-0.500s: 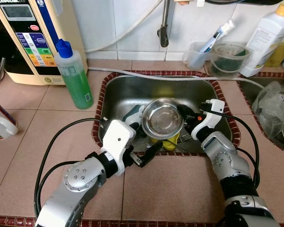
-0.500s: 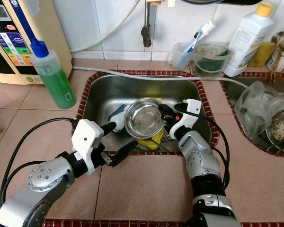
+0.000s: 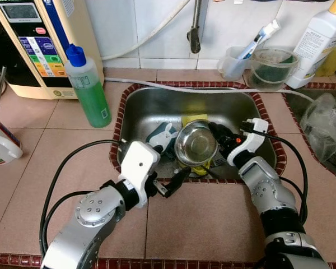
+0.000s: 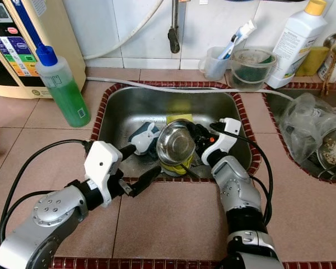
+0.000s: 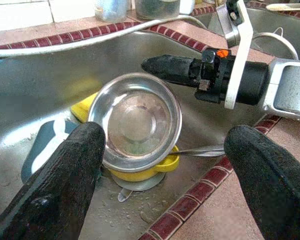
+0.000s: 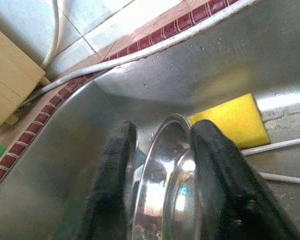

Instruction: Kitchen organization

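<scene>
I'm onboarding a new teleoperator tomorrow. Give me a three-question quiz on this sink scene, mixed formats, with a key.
1. True or false: the right gripper has its fingers open around the rim of the steel bowl.
2. Multiple choice: the steel bowl sits on
A. a yellow dish
B. the tiled counter
C. a wire rack
3. Fill in: the bottle with the blue cap beside the sink holds ____ liquid.

Key: 1 true; 2 A; 3 green. The left gripper hangs open over the sink's near edge, holding nothing.
</scene>
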You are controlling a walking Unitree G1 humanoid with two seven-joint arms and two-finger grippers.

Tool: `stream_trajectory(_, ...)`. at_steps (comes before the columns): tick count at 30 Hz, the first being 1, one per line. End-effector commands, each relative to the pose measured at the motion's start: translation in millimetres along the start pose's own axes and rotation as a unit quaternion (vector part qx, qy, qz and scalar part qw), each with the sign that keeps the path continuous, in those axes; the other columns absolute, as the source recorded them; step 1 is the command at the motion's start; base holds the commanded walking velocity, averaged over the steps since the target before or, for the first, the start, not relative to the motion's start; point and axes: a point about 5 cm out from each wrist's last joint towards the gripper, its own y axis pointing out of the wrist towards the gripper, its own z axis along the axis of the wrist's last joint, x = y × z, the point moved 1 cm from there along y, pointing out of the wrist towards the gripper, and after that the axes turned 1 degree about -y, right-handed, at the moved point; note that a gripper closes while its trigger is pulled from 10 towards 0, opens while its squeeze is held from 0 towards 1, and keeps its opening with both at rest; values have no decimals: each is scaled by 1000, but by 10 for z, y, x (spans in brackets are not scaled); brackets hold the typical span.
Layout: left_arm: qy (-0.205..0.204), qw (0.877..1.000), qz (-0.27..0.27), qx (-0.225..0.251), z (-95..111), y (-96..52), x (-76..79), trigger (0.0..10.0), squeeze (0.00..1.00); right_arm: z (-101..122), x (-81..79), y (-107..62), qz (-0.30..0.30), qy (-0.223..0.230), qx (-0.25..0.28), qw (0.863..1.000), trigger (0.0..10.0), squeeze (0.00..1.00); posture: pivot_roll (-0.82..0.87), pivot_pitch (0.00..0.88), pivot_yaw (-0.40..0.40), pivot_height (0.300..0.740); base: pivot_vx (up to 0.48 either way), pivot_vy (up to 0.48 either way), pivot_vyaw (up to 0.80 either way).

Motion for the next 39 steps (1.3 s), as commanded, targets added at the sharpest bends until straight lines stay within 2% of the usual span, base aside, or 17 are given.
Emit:
stream_trajectory(1, 11, 1000, 5, 4, 37, -8, -13, 10000, 0, 48, -24, 24, 7, 3, 10, 1000, 10000, 1000, 115, 168, 14, 740, 0, 0, 0)
stream_trajectory(8, 21, 1000, 16, 9, 47, 51, -68, 10000, 0, 102, -74, 62, 16, -6, 16, 1000, 10000, 1000, 113, 117, 5, 740, 0, 0, 0)
stream_trajectory(15, 27, 999, 37, 23, 85, 124, -186, 10000, 0, 165, -98, 73, 12, -48, 30, 998, 10000, 1000, 104, 65, -1, 740, 0, 0, 0)
stream_trajectory(18, 24, 997, 67, 32, 94, 174, -305, 10000, 0, 216, -136, 72, -3, -106, 50, 993, 10000, 1000, 92, 38, -5, 740, 0, 0, 0)
stream_trajectory(21, 7, 992, 122, 41, 43, 218, -502, 10000, 0, 113, -230, 41, -4, -226, 63, 972, 10000, 1000, 76, 10, -9, 740, 0, 0, 0)
stream_trajectory(24, -17, 986, 158, 44, -44, 227, -639, 10000, 0, 62, -241, 0, -11, -214, 83, 973, 10000, 1000, 70, 0, -17, 740, 0, 0, 0)
stream_trajectory(29, -31, 982, 179, 53, -97, 202, -725, 10000, 0, 48, -306, -64, -11, -212, 111, 971, 10000, 1000, 62, 0, -25, 740, 0, 0, 0)
stream_trajectory(32, -34, 980, 188, 62, -126, 196, -752, 10000, 0, 27, -315, -131, -19, -218, 125, 968, 10000, 1000, 56, 0, -26, 740, 0, 0, 0)
stream_trajectory(34, -37, 977, 203, 56, -245, 214, -780, 10000, 0, -17, -303, -221, -43, -242, 145, 958, 10000, 1000, 50, 0, -26, 740, 0, 0, 0)
stream_trajectory(39, -53, 976, 199, 72, -307, 211, -761, 10000, 0, -45, -348, -296, -50, -252, 162, 953, 10000, 1000, 41, 0, -20, 740, 0, 0, 0)
